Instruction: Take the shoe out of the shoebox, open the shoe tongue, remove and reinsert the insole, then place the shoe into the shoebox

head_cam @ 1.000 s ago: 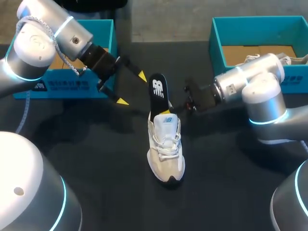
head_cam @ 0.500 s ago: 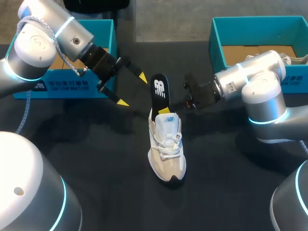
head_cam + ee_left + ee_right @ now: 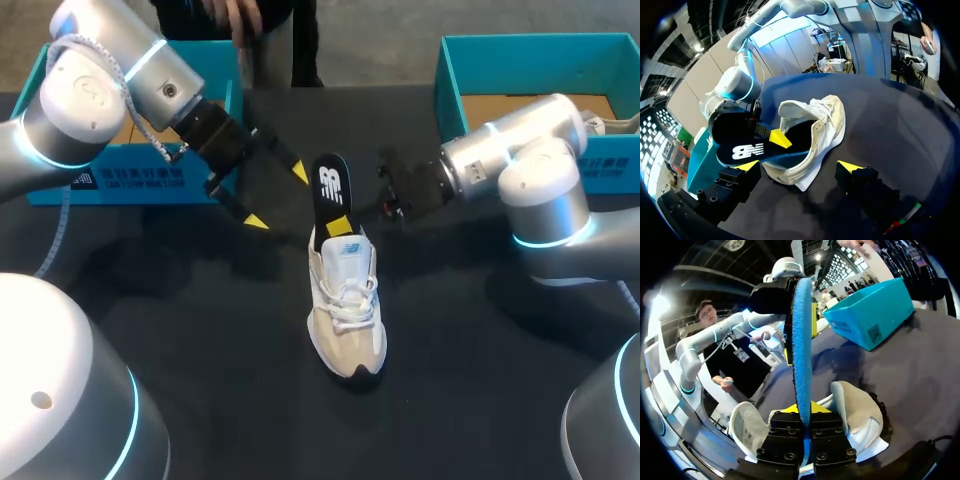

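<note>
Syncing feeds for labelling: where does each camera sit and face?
Head: above and behind, looking down at the shoe; both arms show.
Left wrist: on that wrist, facing the shoe past the left gripper's open jaws.
Right wrist: on that wrist, looking along the insole in the right gripper's shut jaws.
Shared: shoe, insole.

Even overhead light, dark table, soft shadows

In the head view the matte black table top [image 3: 230, 340] soaks up light. Faint, soft-edged shadows lie under the glossy silver left arm [image 3: 90, 100] and glossy silver right arm [image 3: 540, 190], whose shells carry pale highlights and glowing cyan rings. The white and beige lace-up sneaker [image 3: 345, 310] is brightest. In the left wrist view the table shows a broad pale sheen.
</note>
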Controlling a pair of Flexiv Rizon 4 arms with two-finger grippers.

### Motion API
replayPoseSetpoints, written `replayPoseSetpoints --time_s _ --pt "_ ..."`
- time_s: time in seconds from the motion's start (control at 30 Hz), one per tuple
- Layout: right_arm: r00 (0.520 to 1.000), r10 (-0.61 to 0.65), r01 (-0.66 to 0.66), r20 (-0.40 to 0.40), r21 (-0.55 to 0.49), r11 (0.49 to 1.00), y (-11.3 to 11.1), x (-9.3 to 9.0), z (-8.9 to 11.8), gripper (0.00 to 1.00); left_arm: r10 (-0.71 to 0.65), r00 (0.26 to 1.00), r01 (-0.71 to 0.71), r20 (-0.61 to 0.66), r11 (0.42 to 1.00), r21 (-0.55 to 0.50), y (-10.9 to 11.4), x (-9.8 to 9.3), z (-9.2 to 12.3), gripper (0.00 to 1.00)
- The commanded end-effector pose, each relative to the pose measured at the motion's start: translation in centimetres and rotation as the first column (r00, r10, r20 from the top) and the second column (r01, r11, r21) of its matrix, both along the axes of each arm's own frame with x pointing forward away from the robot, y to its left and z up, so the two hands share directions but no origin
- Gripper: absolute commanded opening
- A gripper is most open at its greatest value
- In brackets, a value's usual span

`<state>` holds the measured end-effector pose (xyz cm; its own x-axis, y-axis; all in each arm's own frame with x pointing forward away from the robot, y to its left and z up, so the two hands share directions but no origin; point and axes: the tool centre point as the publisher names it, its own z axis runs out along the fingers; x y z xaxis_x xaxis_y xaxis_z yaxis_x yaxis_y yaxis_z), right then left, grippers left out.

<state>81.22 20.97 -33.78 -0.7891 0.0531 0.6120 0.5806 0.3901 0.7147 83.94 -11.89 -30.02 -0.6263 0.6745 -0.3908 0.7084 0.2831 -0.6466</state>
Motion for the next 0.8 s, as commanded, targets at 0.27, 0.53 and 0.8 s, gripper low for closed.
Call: replayPoseSetpoints --time_s 0.27,0.53,0.8 --pt "0.998 0.012 -0.013 -0.062 -0.021 1.0 0.0 -1.3 -1.7 0.0 0.005 1.0 -0.005 0.004 1.0 -0.011 0.1 -0.2 0.1 1.0" --pt "0.996 0.015 -0.017 -0.09 -0.029 0.999 0.2 -2.6 -1.9 0.0 0.003 1.0 -0.003 0.006 1.0 -0.017 0.1 -0.3 0.2 1.0" --pt "0.997 0.01 -0.014 -0.074 -0.044 0.999 0.0 -2.6 -1.3 0.26 -0.003 1.0 0.003 0.012 1.0 -0.026 -0.2 -0.2 0.5 1.0"
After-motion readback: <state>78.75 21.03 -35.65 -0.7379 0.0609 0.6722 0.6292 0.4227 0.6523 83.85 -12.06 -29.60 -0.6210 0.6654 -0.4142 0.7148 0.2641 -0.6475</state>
